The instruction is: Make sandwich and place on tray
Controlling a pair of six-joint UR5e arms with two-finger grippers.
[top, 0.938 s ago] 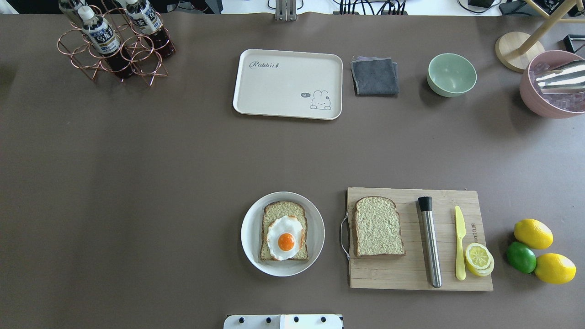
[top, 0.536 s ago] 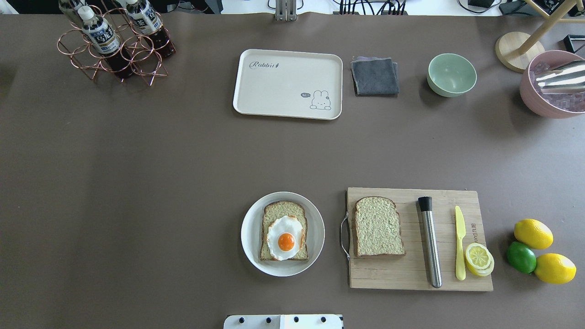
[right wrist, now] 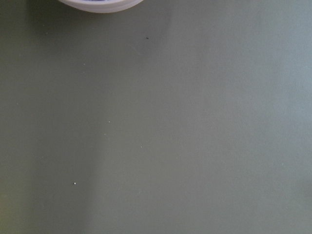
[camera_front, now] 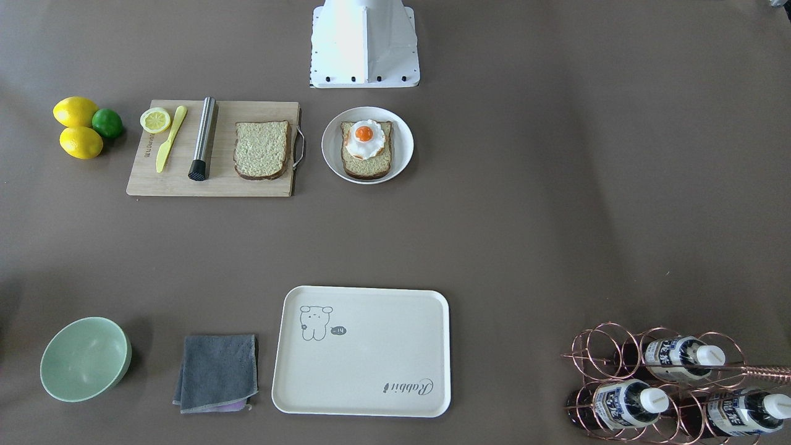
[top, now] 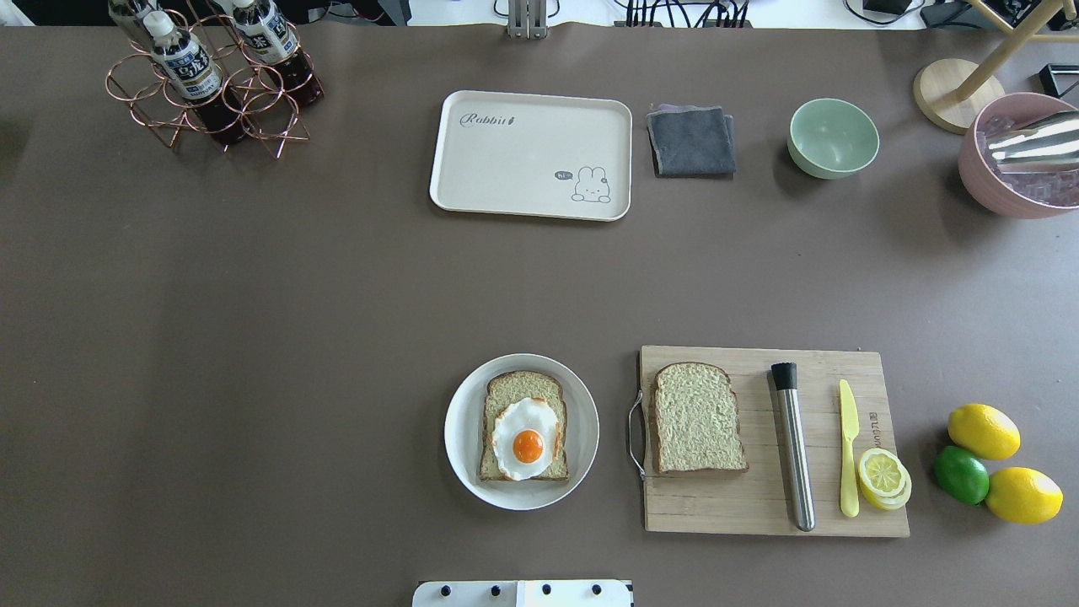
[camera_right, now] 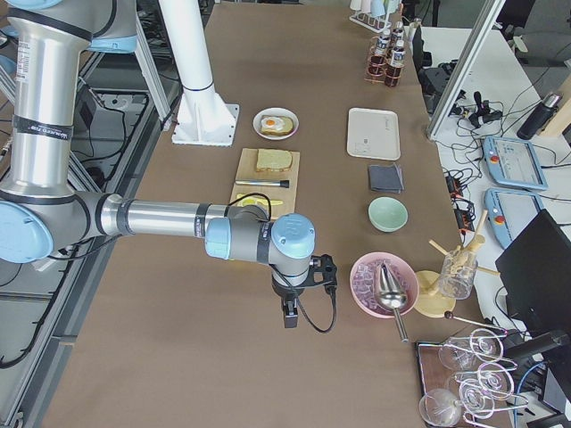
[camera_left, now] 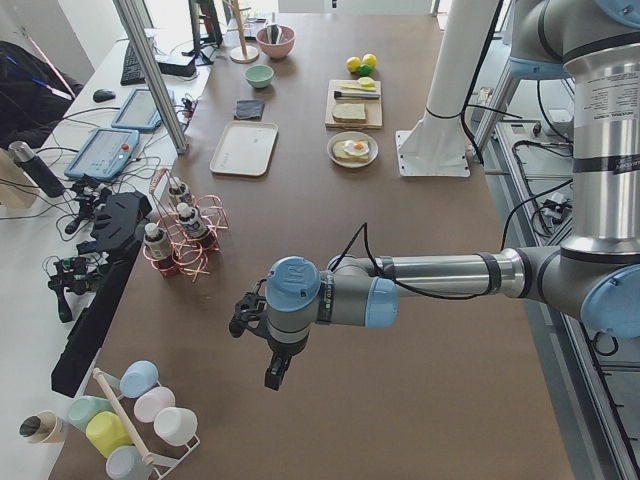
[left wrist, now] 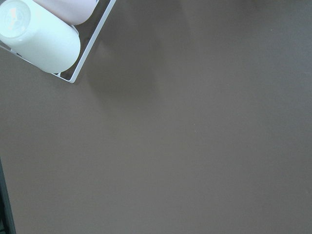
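Observation:
One bread slice (top: 518,386) lies on a round white plate (top: 459,430) with the fried egg (top: 527,440) on top. The second bread slice (top: 698,417) lies on the wooden cutting board (top: 759,506). The cream tray (top: 531,156) sits bare at the far middle of the table. Both grippers are far from these. The left gripper (camera_left: 275,372) hangs over bare table near the left end. The right gripper (camera_right: 287,314) hangs over bare table near the right end. I cannot tell whether either is open or shut.
A metal muddler (top: 794,447), yellow knife (top: 848,447) and lemon slices (top: 882,476) share the board. Lemons and a lime (top: 961,475) lie to its right. A grey cloth (top: 691,141), green bowl (top: 833,137), pink bowl (top: 1020,156) and bottle rack (top: 211,76) line the far edge.

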